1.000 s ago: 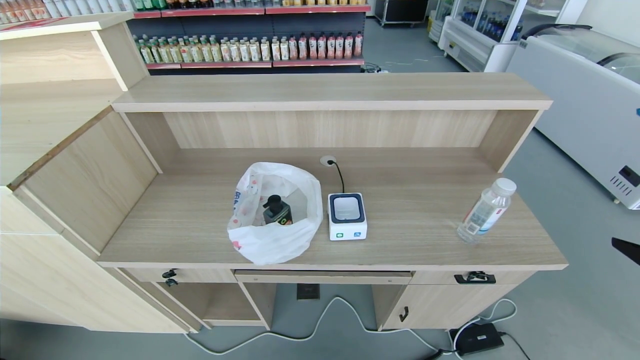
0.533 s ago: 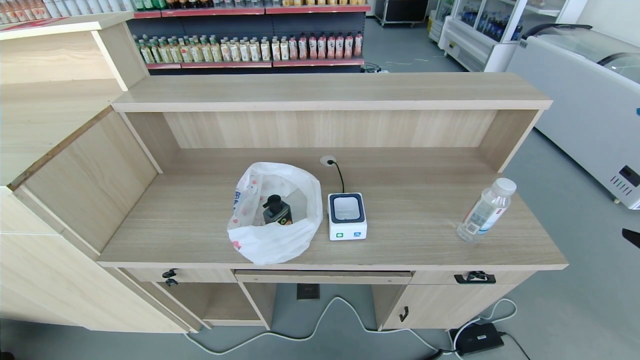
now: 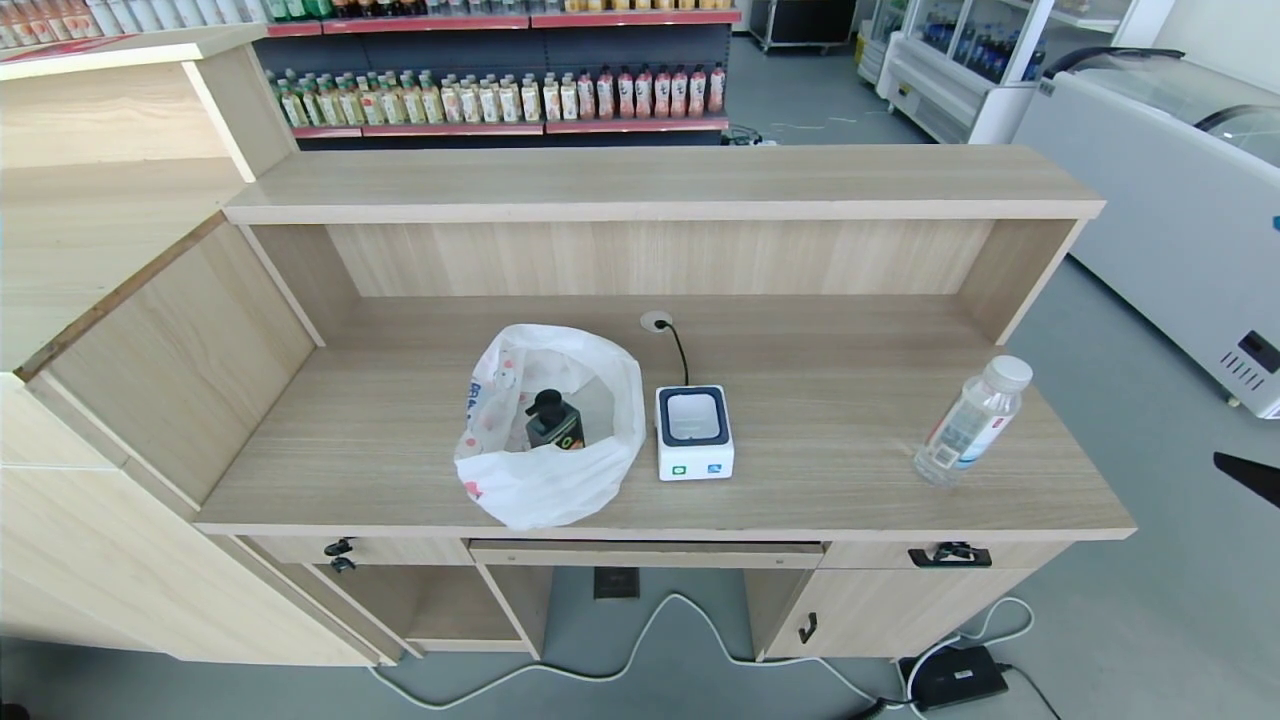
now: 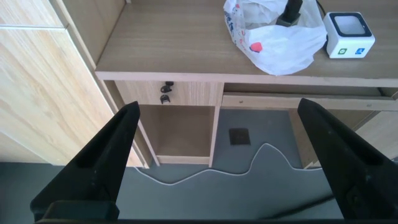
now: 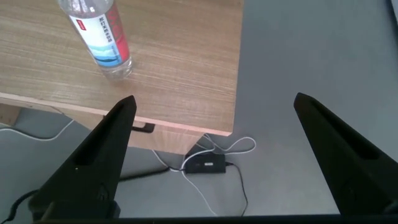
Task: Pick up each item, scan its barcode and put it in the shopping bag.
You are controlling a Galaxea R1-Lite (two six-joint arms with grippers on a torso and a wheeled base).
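A clear water bottle (image 3: 971, 420) with a white cap stands upright near the counter's right end; the right wrist view has the water bottle (image 5: 99, 36) too. A white shopping bag (image 3: 548, 425) lies open at mid-counter with a dark bottle (image 3: 553, 421) inside. Beside it sits a white barcode scanner (image 3: 693, 432) with a cable. My right gripper (image 5: 214, 162) is open, hanging off the counter's right front corner above the floor; one dark finger (image 3: 1250, 478) shows at the head view's right edge. My left gripper (image 4: 217, 162) is open, low before the counter's left front, with the shopping bag (image 4: 273, 34) and scanner (image 4: 350, 34) beyond it.
The wooden counter (image 3: 800, 400) has a raised back shelf (image 3: 660, 180) and a side wall on the left. Drawers and cables lie below its front edge. A power brick (image 5: 205, 165) rests on the floor. Freezers (image 3: 1170, 180) stand to the right.
The right gripper's finger at the head view's right edge drew outward half a second ago and has come back in slightly. Nothing on the counter moved.
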